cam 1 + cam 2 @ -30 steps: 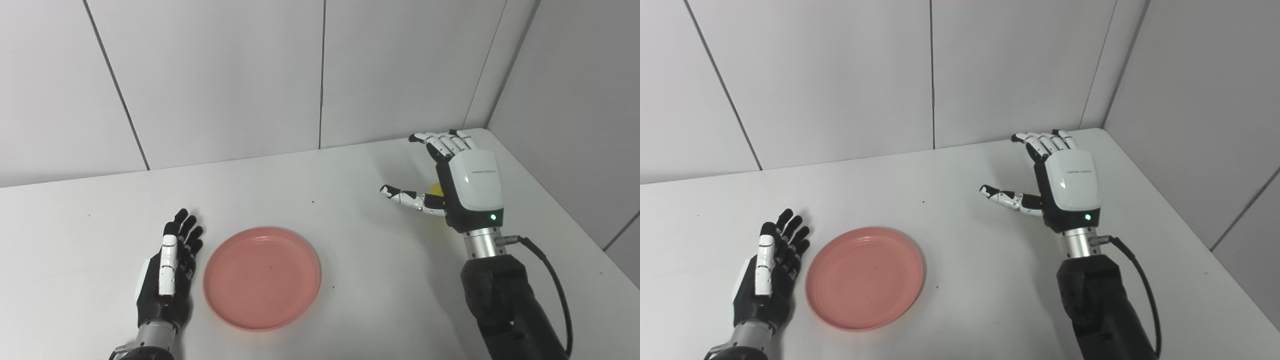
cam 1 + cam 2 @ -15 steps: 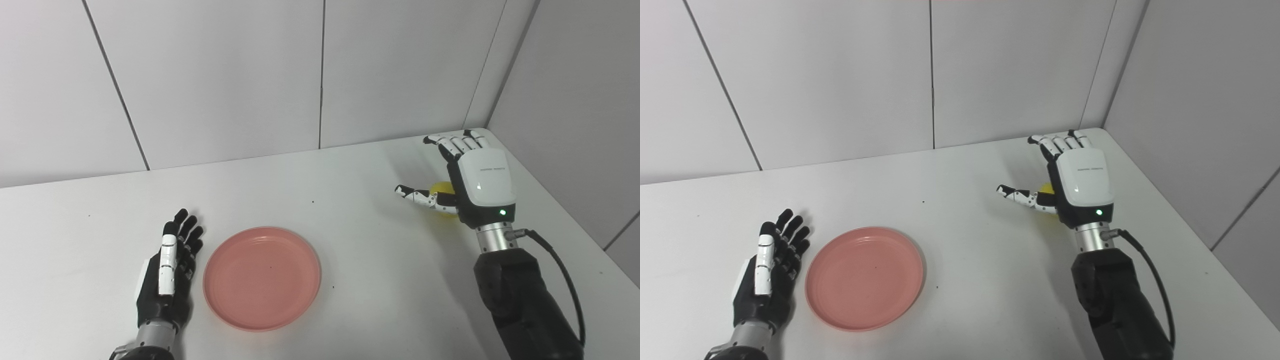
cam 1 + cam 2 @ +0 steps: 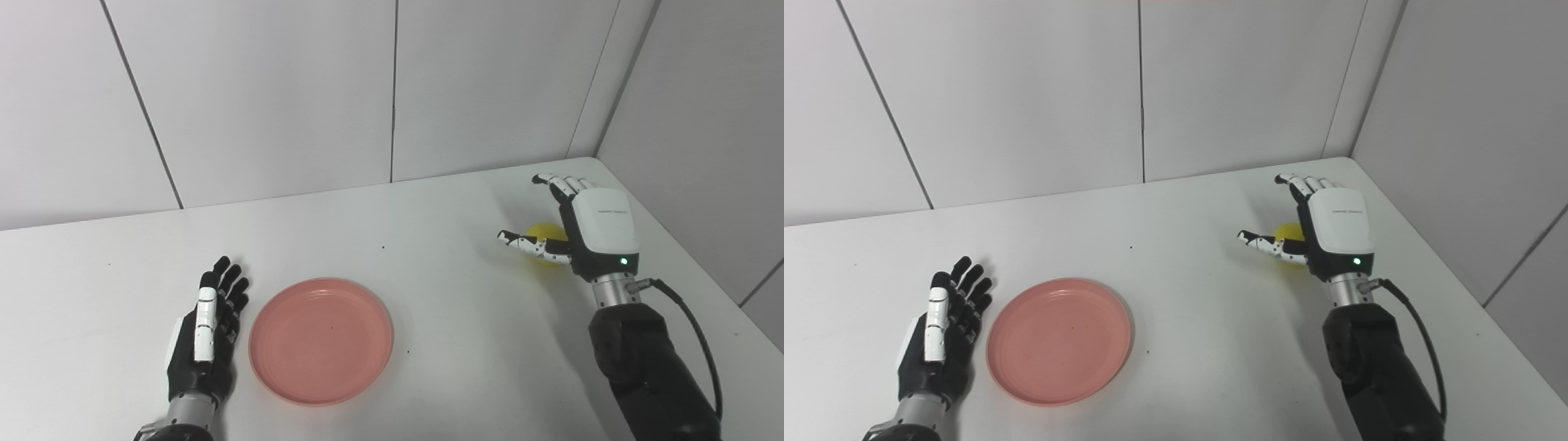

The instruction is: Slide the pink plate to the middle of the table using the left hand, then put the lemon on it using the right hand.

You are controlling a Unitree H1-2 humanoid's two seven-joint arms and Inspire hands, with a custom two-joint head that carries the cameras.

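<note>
The pink plate (image 3: 321, 340) lies flat on the white table, left of its middle. My left hand (image 3: 205, 334) rests just left of the plate's rim, open with its fingers stretched out, a small gap between them and the plate. The yellow lemon (image 3: 544, 235) sits near the table's right side, partly hidden. My right hand (image 3: 579, 225) stands around it, open, thumb reaching across in front of the lemon past its left side and fingers (image 3: 558, 184) curved above it. I cannot tell whether any finger touches the lemon.
The white table (image 3: 429, 294) meets grey wall panels at the back and on the right, close behind the right hand. The table's right edge (image 3: 692, 257) runs just beyond the right arm. A few small dark specks (image 3: 383, 247) mark the tabletop.
My right hand has moved right and lower, coming down around the lemon, which now shows more. The left hand and the plate have not moved.
</note>
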